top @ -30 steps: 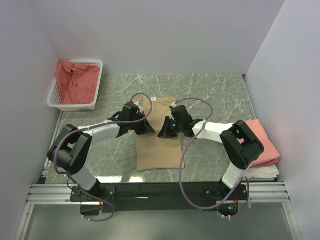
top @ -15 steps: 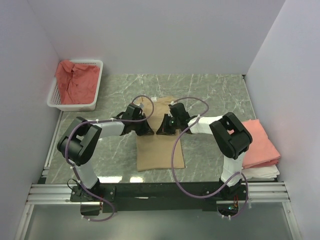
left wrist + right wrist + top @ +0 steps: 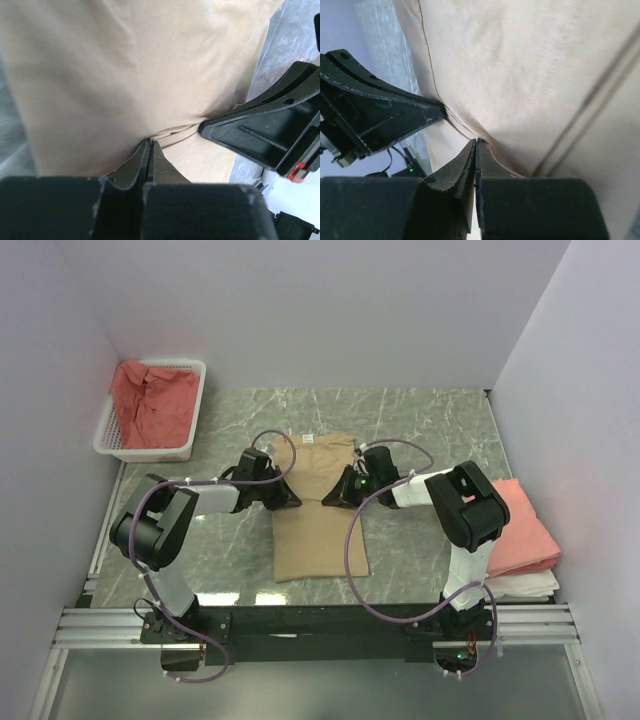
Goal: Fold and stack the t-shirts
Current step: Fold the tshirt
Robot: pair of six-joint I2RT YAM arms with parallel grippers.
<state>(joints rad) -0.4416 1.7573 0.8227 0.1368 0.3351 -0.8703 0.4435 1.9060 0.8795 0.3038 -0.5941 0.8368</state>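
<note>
The grey-green marbled tabletop (image 3: 430,420) carries a white plastic slatted basket (image 3: 150,452) at its far left corner, a tan cotton t-shirt (image 3: 315,535) lying mid-table, and a folded pink-over-white shirt stack (image 3: 522,535) by its near right corner.

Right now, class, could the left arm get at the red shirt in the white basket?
Probably not yet: the left gripper is shut on the tan t-shirt. Bare table lies between it and the red shirt, so nothing else blocks it.
</note>
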